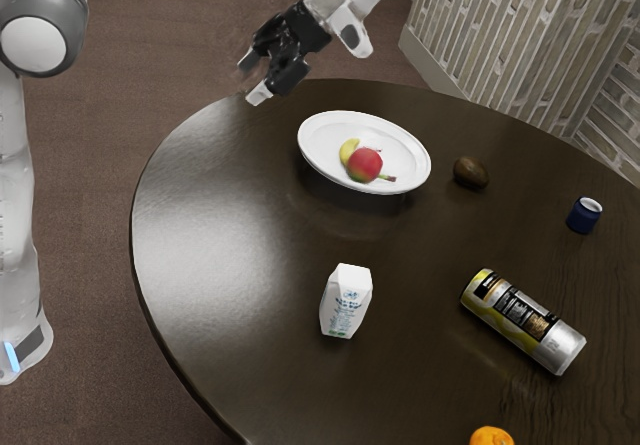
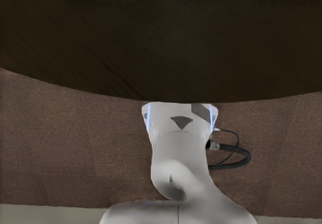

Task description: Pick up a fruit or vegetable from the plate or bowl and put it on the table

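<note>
My gripper is open in the exterior view, raised above the table's far left edge, with nothing between its two parted fingers. It tilts down toward the exterior view's left, apart from the white plate. On that plate lie a red and green round fruit and a yellow banana-like fruit, partly hidden behind the round one. The dark table carries the plate; in the wrist view the table shows its curved edge above the floor.
A brown oval item lies beside the plate. Farther off are a blue cup-like item, a lying can, a white carton and an orange fruit. The arm's base stands past the table edge.
</note>
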Robot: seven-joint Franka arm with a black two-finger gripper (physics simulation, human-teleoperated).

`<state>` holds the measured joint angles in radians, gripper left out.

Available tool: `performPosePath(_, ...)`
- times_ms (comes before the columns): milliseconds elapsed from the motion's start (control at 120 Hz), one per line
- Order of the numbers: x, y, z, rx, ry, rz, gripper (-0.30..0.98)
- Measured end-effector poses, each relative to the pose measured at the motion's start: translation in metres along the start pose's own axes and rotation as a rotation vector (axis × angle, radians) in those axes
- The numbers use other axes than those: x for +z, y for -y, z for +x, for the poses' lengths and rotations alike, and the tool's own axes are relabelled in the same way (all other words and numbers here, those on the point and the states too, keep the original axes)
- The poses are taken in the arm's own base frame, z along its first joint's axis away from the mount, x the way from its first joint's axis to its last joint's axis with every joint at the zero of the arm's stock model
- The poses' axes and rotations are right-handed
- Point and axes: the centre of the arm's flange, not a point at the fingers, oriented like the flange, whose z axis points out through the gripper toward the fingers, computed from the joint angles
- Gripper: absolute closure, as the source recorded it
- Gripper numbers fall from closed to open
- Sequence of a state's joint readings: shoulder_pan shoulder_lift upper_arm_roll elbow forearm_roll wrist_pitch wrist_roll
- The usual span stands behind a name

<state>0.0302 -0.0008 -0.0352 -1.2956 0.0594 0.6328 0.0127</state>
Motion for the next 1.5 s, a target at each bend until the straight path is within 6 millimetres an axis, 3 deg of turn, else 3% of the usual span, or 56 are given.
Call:
performPosePath(67, 0.01, 0.0, 0.051, -0.001, -0.115, 0.019, 0.0)
performPosePath(167, -0.003, 0.002, 0.08, 0.003, -0.305, 0.035, 0.0)
performPosePath(375, -0.027, 0.004, 0.1, -0.024, -0.522, 0.038, 0.0)
performPosePath(508, -0.021, 0.005, 0.136, -0.11, -0.526, -0.005, 0.0)
performPosePath(725, -0.017, 0.061, 0.164, -0.344, -0.53, -0.137, 0.0)
performPosePath(950, -0.024, 0.093, 0.185, -0.462, -0.54, -0.215, 0.0)
performPosePath(1275, -0.02, 0.118, 0.247, -0.515, -0.51, -0.296, 0.0)
performPosePath(1500, -0.012, 0.118, 0.268, -0.537, -0.486, -0.311, 0.0)
